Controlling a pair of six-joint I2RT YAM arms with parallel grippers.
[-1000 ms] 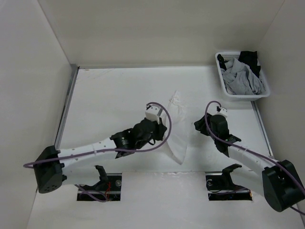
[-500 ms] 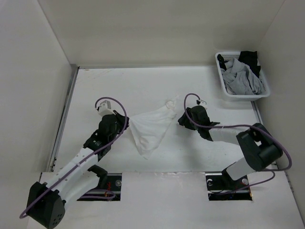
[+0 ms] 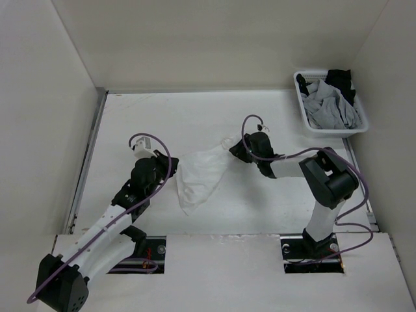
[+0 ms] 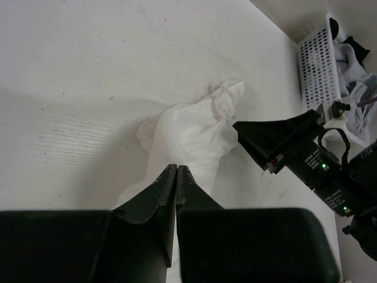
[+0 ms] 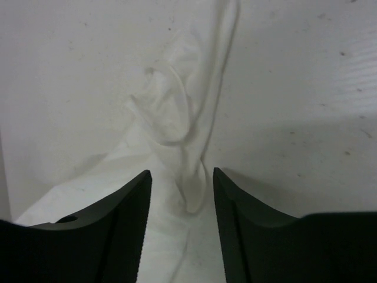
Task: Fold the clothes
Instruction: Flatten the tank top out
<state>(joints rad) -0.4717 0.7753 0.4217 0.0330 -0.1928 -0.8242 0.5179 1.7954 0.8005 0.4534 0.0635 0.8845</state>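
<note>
From overhead, I see the clothes point(image 3: 200, 177) lying crumpled near the middle of the table point(image 3: 149, 114), a little closer to the near edge than the far one. The fabric forms a rough wedge, with its narrow bunched end pointing toward the far right corner. My left gripper point(image 3: 171, 168) sits at the garment's left corner and my right gripper point(image 3: 234, 151) at its narrow right end, so the two face each other across the cloth. A white basket point(image 3: 303, 112) stands in the far right corner, well apart, holding grey garments point(image 3: 328, 107) and a black garment point(image 3: 339, 79).

In the left wrist view, my left jaws are pressed flat together with thin white fabric pinched at their tips. The cloth spreads away from them and rises to a knotted bunch. The right gripper's black wedge comes in just beside that bunch.

In the right wrist view, my right jaws stand partly open and grip nothing. The twisted strap end of the cloth lies on the table between and just ahead of the fingers point(image 5: 123, 212).
</note>
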